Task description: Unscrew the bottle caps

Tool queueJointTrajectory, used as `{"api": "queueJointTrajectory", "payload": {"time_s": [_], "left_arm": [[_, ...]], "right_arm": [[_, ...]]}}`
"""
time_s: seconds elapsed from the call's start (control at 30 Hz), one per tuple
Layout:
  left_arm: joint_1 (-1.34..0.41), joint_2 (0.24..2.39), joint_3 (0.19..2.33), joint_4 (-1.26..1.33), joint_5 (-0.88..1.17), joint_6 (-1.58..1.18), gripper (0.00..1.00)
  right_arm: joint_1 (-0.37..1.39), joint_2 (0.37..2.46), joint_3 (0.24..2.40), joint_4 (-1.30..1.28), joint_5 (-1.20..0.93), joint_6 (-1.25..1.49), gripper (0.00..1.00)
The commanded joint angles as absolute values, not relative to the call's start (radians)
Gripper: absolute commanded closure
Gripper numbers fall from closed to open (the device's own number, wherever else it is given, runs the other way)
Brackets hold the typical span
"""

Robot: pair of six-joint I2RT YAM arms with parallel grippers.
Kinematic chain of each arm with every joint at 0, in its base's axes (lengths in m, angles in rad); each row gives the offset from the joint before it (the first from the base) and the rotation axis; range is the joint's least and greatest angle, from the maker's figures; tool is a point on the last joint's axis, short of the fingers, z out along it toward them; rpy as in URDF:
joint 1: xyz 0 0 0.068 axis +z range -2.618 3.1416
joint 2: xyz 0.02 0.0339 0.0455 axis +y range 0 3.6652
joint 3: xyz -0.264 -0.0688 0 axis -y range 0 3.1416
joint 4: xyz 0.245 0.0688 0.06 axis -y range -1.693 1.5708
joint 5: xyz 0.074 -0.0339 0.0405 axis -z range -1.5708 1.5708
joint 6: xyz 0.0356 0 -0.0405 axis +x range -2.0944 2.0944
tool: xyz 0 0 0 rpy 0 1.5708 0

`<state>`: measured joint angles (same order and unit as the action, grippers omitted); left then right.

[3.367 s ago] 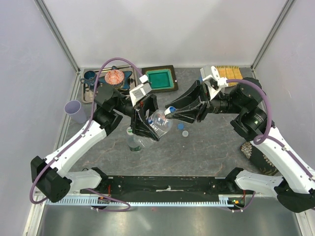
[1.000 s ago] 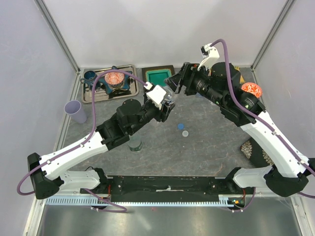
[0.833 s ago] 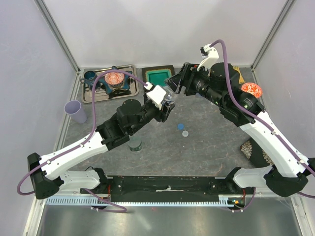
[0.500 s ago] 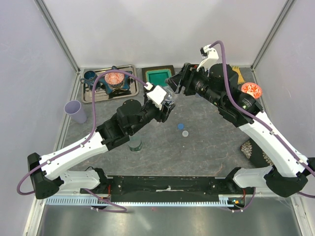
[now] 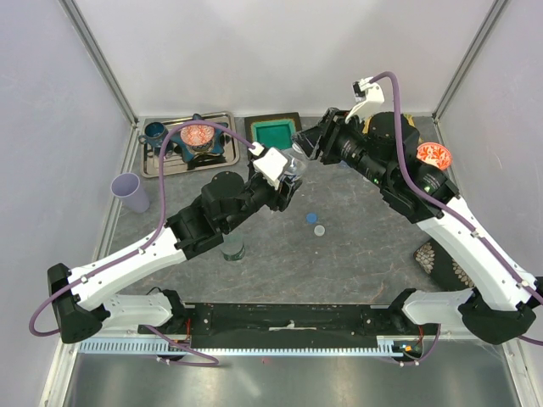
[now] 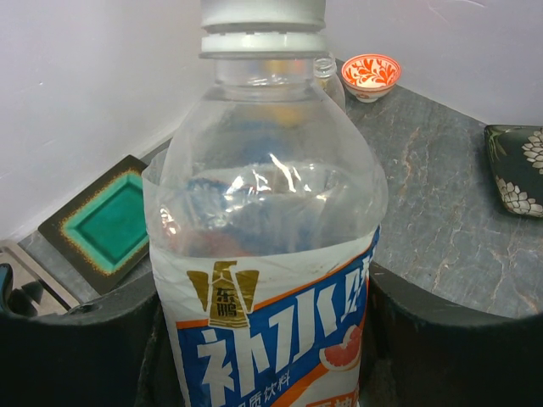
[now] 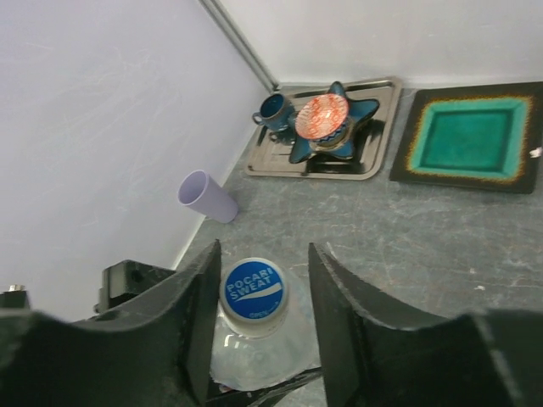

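My left gripper (image 5: 282, 190) is shut on a clear bottle (image 5: 293, 166) with a blue, white and orange label (image 6: 271, 339) and holds it upright above the table. Its blue-and-white cap (image 7: 254, 288) is on; it looks pale from the side (image 6: 263, 25). My right gripper (image 5: 305, 146) is open, with its fingers (image 7: 191, 314) on either side of the cap and the left one very close. A green-label bottle (image 5: 232, 247) stands near the left arm. A blue cap (image 5: 311, 217) and a grey-white cap (image 5: 319, 230) lie loose on the table.
A lilac cup (image 5: 131, 192) stands at the left wall. At the back are a metal tray (image 5: 174, 157) with a red-patterned bowl (image 5: 197, 134) and a green square plate (image 5: 277, 134). Another red bowl (image 5: 433, 155) and a dark floral dish (image 5: 441, 263) are on the right.
Since the earliest frame both arms have moved toward the back of the table. Over the last second the right wrist has shifted slightly right; the left arm and bottle have stayed still.
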<state>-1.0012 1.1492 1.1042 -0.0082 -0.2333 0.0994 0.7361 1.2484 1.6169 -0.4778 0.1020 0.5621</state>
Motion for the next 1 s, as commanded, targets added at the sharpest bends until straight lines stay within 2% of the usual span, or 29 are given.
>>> {"api": "queueJointTrajectory", "payload": {"time_s": [0.0,0.43,0.53,0.57,0.67,0.87,0.97], "left_arm": [[-1.008,1.134,1.108,0.025,-0.250,0.137,0.50],[-1.006,1.137,1.111,0.025,-0.252,0.138,0.50],[-1.006,1.137,1.111,0.025,-0.249,0.138,0.50],[-1.006,1.135,1.111,0.025,-0.250,0.137,0.50],[-1.006,1.132,1.115,0.026,-0.252,0.135,0.50],[-1.008,1.101,1.123,0.034,-0.212,0.137,0.51],[-0.990,1.045,1.123,0.017,-0.016,0.117,0.51]], "right_arm": [[0.742,1.229,1.602,-0.446,0.087,0.566,0.50],[0.741,1.230,1.586,-0.439,0.072,0.569,0.50],[0.741,1.226,1.577,-0.436,0.063,0.569,0.60],[0.742,1.227,1.575,-0.434,0.055,0.569,0.72],[0.741,1.232,1.566,-0.431,0.017,0.569,1.00],[0.741,1.239,1.546,-0.397,-0.112,0.506,1.00],[0.741,1.235,1.560,-0.368,-0.308,0.401,1.00]]}}
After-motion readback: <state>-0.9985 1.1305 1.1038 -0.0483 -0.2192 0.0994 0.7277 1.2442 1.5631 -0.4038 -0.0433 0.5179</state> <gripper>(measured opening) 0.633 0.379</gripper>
